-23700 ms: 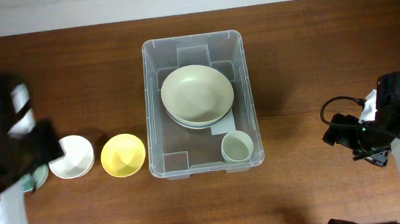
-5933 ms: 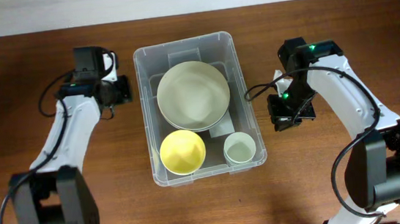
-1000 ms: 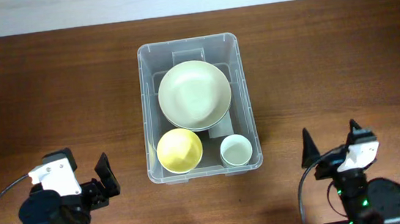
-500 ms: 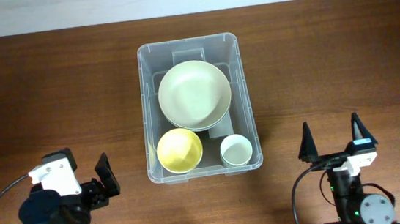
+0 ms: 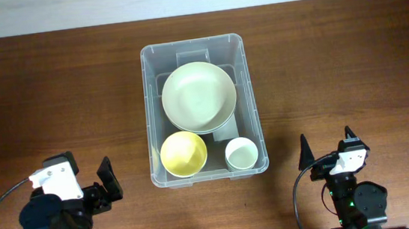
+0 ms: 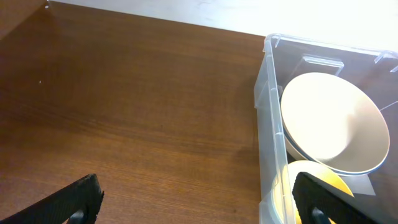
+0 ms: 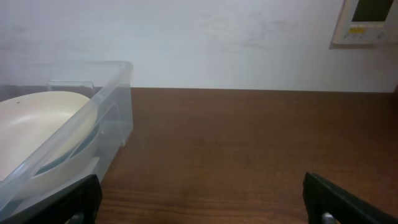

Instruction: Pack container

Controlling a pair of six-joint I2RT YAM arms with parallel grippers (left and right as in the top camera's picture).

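Observation:
The clear plastic container (image 5: 147, 97) stands in the middle of the table. In it lie a large pale green bowl (image 5: 198, 97) at the far end, a yellow bowl (image 5: 183, 153) at the near left and a small pale cup (image 5: 241, 154) at the near right. My left gripper (image 5: 91, 187) is open and empty, raised at the front left, apart from the container. My right gripper (image 5: 327, 148) is open and empty at the front right. The left wrist view shows its open jaws (image 6: 199, 202), the container wall (image 6: 268, 112), the large bowl (image 6: 333, 124) and the yellow bowl (image 6: 311, 180). The right wrist view shows its open jaws (image 7: 199, 202) and the container (image 7: 115, 112).
The brown wooden table (image 5: 350, 63) stretches to both sides of the container. A white wall runs behind the table's far edge, with a small white panel (image 7: 370, 18) on it at the upper right of the right wrist view.
My right gripper has turned and shifted a little to the left near the front edge. The left arm has also moved, and the yellow bowl has gone from the table into the container, which has stayed in place.

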